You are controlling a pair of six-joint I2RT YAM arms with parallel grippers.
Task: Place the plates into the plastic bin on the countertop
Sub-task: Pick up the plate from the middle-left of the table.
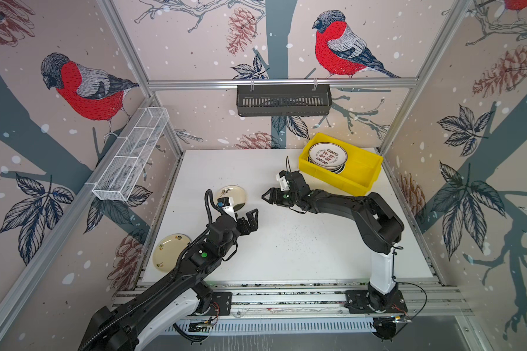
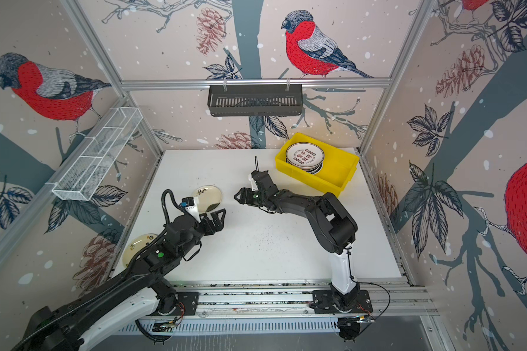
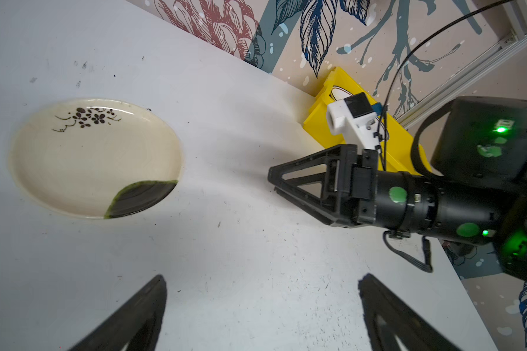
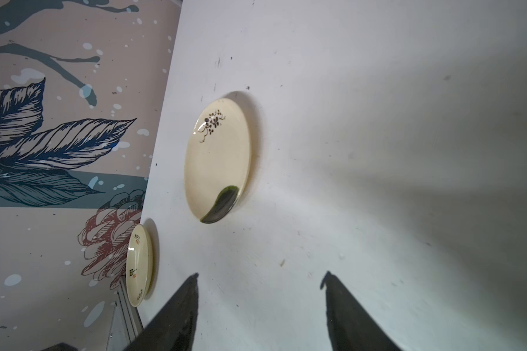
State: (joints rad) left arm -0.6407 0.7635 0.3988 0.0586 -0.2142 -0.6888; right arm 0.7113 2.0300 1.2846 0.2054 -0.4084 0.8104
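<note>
A cream plate with a dark floral sprig and a dark green patch (image 1: 231, 197) (image 3: 89, 158) (image 4: 218, 158) lies flat on the white countertop (image 1: 286, 243), left of centre. A second cream plate (image 1: 171, 252) (image 4: 139, 264) rests at the front left edge. The yellow plastic bin (image 1: 341, 179) (image 2: 314, 180) (image 3: 326, 121) stands at the back right, holding a stack of plates topped by a white one with red characters (image 1: 327, 155). My left gripper (image 1: 254, 220) (image 3: 263, 278) hovers open and empty just right of the floral plate. My right gripper (image 1: 264, 197) (image 4: 260, 276) points at that plate, its fingers apart with nothing between them.
A black slatted basket (image 1: 283, 100) hangs on the back rail. A long white wire-mesh basket (image 1: 131, 155) hangs on the left rail. Aluminium frame rails (image 1: 286, 296) run along the front, where both arm bases sit. Patterned walls close in three sides.
</note>
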